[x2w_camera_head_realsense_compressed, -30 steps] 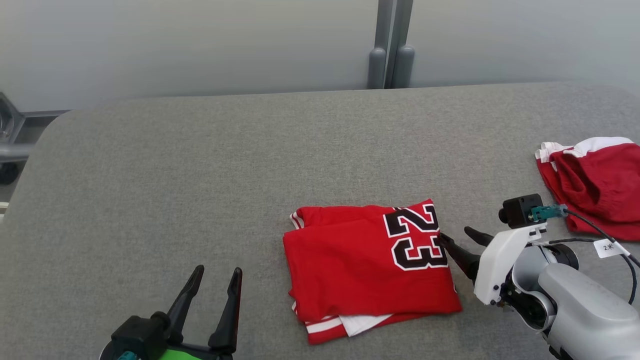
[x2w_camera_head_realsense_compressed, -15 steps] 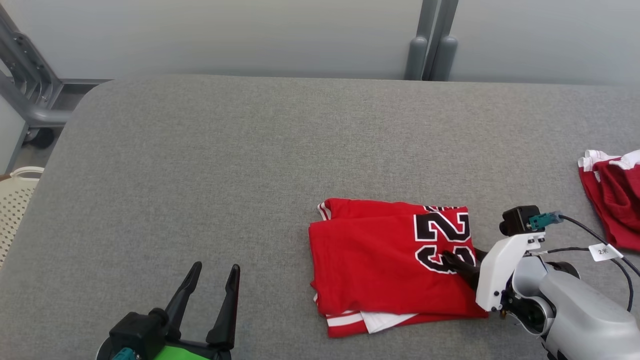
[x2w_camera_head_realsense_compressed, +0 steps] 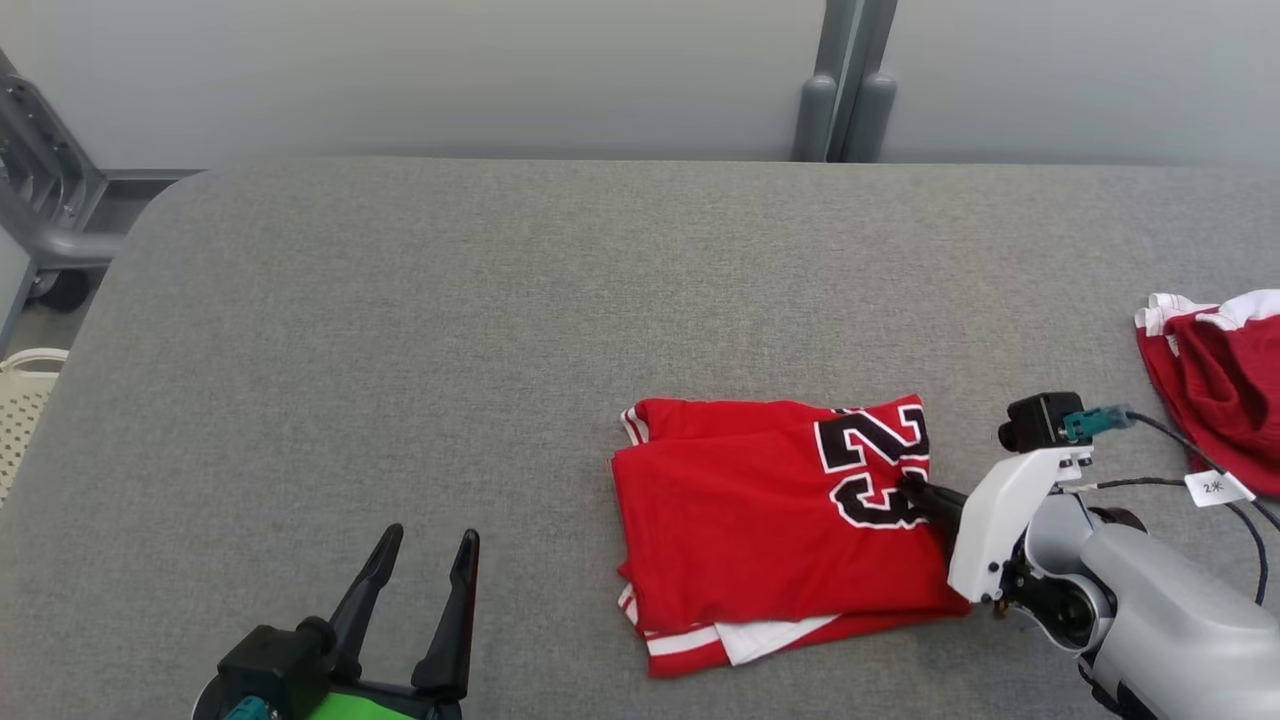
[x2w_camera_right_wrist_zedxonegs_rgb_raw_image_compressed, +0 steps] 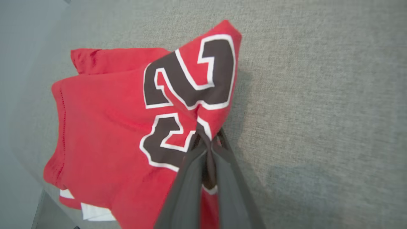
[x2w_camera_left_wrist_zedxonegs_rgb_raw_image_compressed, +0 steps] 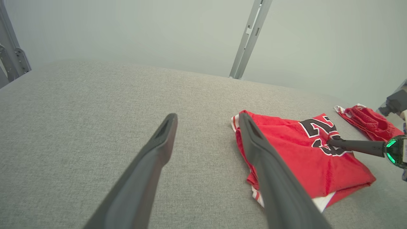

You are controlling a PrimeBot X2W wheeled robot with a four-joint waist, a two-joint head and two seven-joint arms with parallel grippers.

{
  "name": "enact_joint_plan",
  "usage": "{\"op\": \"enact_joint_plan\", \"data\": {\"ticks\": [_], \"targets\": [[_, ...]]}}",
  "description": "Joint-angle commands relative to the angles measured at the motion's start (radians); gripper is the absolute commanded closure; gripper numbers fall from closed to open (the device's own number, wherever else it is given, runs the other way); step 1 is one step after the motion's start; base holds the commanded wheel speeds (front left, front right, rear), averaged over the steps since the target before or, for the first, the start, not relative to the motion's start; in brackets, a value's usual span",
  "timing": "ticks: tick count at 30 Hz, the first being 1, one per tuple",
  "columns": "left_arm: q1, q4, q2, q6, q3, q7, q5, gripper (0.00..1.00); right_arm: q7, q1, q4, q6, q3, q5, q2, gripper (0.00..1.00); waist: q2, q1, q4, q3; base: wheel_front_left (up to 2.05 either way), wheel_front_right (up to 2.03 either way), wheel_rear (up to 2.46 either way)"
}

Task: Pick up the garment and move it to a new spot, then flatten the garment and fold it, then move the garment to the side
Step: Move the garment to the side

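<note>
The garment (x2w_camera_head_realsense_compressed: 760,530) is a red jersey with a black and white "23", folded into a rough square on the grey table (x2w_camera_head_realsense_compressed: 500,320). It also shows in the left wrist view (x2w_camera_left_wrist_zedxonegs_rgb_raw_image_compressed: 302,159) and the right wrist view (x2w_camera_right_wrist_zedxonegs_rgb_raw_image_compressed: 111,127). My right gripper (x2w_camera_head_realsense_compressed: 912,487) is shut on the jersey's right edge, pinching the cloth at the number (x2w_camera_right_wrist_zedxonegs_rgb_raw_image_compressed: 206,136). At the lower left my left gripper (x2w_camera_head_realsense_compressed: 432,545) stands open above bare table, well left of the jersey, with nothing between its fingers (x2w_camera_left_wrist_zedxonegs_rgb_raw_image_compressed: 206,121).
A second red and white garment (x2w_camera_head_realsense_compressed: 1215,375) lies bunched at the table's right edge. A pale perforated basket (x2w_camera_head_realsense_compressed: 20,410) stands off the table's left side. Grey metal frame posts (x2w_camera_head_realsense_compressed: 845,80) rise behind the table.
My right gripper slid onto the jersey's right edge and shut on it, bunching the cloth. The camera turned, shifting the whole picture. The left gripper stayed open in place.
</note>
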Motion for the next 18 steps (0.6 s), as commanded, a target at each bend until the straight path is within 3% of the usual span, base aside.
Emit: {"op": "enact_joint_plan", "data": {"ticks": [1,7,18], "targets": [[-0.003,0.0,0.006,0.0,0.001,-0.002,-0.003,0.0,-0.009,-0.017,-0.002,0.0,-0.003,0.006,-0.015,1.0,0.0,0.0,-0.018,-0.003,0.0,0.0,0.0],[-0.015,-0.004,0.012,-0.002,-0.012,0.004,0.014,0.0,0.001,-0.059,-0.005,0.0,0.002,-0.011,-0.059,1.0,0.0,0.0,-0.087,-0.009,0.0,0.0,0.0],[-0.068,-0.009,-0.013,-0.013,-0.024,-0.008,0.058,0.0,0.029,-0.196,0.002,0.0,-0.015,-0.071,-0.116,1.0,0.0,0.0,-0.284,0.038,0.0,0.0,0.0]]}}
